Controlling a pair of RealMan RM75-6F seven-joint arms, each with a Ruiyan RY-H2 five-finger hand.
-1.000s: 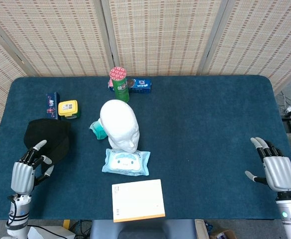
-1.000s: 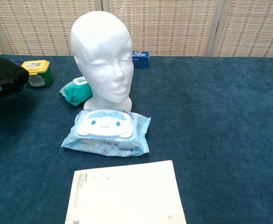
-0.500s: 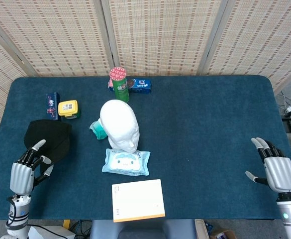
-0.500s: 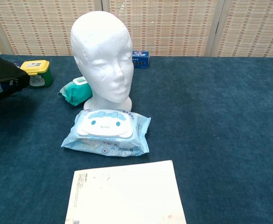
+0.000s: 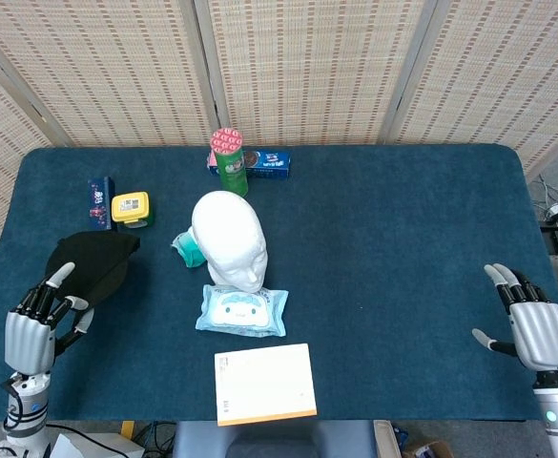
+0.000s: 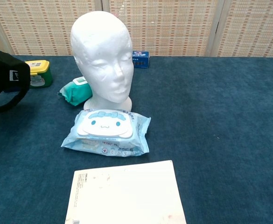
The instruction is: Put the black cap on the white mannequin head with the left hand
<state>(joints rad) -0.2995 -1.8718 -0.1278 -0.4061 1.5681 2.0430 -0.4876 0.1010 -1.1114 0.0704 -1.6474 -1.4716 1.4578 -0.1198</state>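
The white mannequin head (image 5: 229,239) stands upright left of the table's middle, and in the chest view it (image 6: 102,56) faces the camera. The black cap (image 5: 95,260) is at the left side of the table. My left hand (image 5: 31,332) is at the cap's near edge and holds it by the rim. In the chest view the cap (image 6: 3,77) is tipped up off the cloth, its back strap hanging as a loop. My right hand (image 5: 534,329) hovers at the right front edge with its fingers apart and nothing in it.
A pack of wet wipes (image 5: 242,311) lies just in front of the mannequin, and a white booklet (image 5: 264,384) lies nearer the front edge. A green pouch (image 5: 189,250), a yellow-lidded tub (image 5: 132,208), a green can (image 5: 230,160) and small blue boxes (image 5: 267,164) surround the mannequin.
My left hand has risen a little. The cap has tilted up with it and rises at the left of the chest view. The right hand barely moved.
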